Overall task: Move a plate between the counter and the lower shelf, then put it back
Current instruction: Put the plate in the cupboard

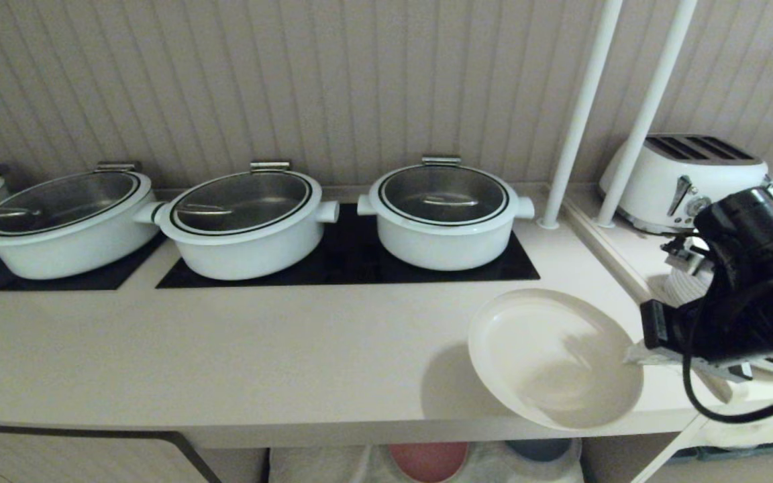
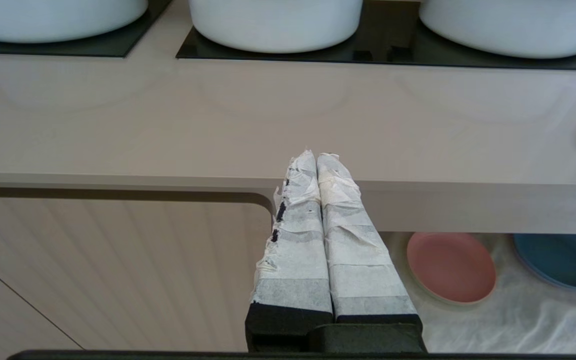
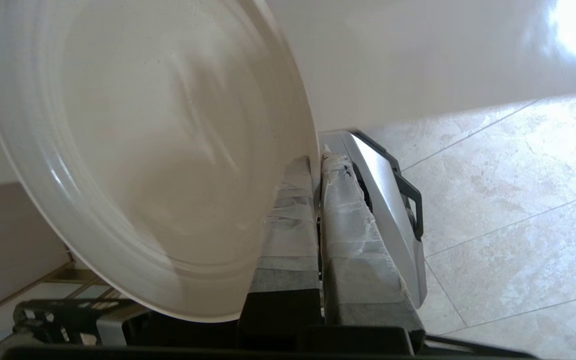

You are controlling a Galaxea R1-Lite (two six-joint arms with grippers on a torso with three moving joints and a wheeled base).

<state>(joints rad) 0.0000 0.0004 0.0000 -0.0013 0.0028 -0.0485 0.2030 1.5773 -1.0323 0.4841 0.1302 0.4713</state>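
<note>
The right gripper (image 3: 316,165) is clamped on the rim of the plate (image 1: 554,359), its taped fingers (image 3: 293,210) pinching the edge from both sides. The cream plate is held tilted above the front right part of the counter (image 1: 225,355) — its shadow falls on the beige surface just to its left. Behind it, three white pots (image 1: 445,215) with glass lids sit on black glass panels (a fourth shows at the far left edge). Below the counter edge, a pink plate (image 2: 450,267) and a blue plate (image 2: 560,260) lie on the lower shelf (image 2: 518,320). The left gripper (image 2: 316,160) hangs in front of the counter edge — fingers pressed together, holding nothing.
</note>
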